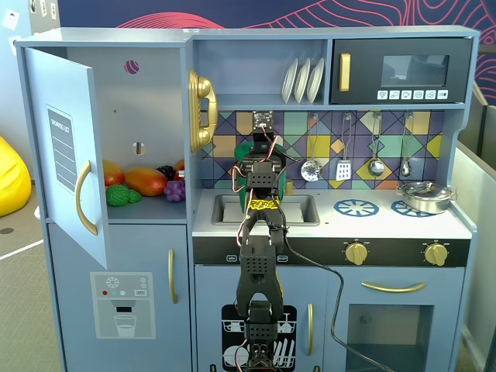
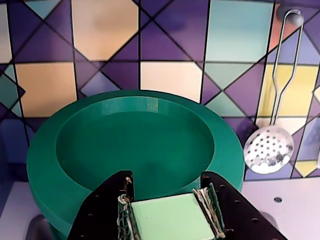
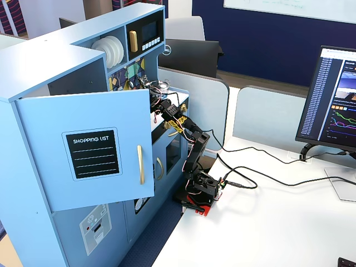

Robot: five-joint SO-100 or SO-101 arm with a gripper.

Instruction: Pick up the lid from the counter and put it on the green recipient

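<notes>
We hold the lid (image 2: pixel 170 217) between the fingers of the gripper (image 2: pixel 170 220): in the wrist view only its pale green knob shows, clamped tight, right at the near rim of the green pot (image 2: pixel 135 150), whose mouth is open and empty. So we judge the pickup done and the carry nearly done; what is left is centering over the mouth, lowering and letting go. The slotted spoon (image 2: pixel 269 150) hangs just right of the pot.
</notes>
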